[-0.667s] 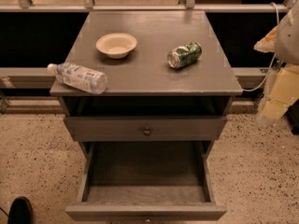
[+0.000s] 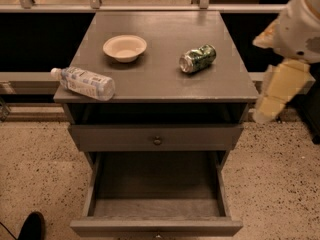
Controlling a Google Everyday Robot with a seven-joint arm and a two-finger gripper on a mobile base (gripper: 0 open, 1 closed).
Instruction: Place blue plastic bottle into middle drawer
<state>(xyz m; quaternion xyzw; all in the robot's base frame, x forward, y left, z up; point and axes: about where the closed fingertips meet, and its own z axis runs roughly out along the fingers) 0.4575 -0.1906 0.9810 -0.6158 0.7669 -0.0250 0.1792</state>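
The blue plastic bottle [image 2: 85,82] lies on its side at the front left corner of the grey cabinet top [image 2: 160,81], white cap pointing left and past the edge. The middle drawer [image 2: 156,227] is pulled out below, its flat bottom bare. My gripper [image 2: 276,95], pale cream, hangs off the cabinet's right side well above top height. It is far right of the bottle and holds nothing that I can see.
A cream bowl [image 2: 124,48] and a crushed green can [image 2: 197,58] sit on the cabinet top. A shut drawer front with a round knob [image 2: 157,140] is above the open drawer. A dark shoe [image 2: 31,226] is on the speckled floor at the bottom left.
My arm and gripper have shifted a little to the left, closer to the cabinet's right edge. The bottle, bowl, can and drawer have not moved.
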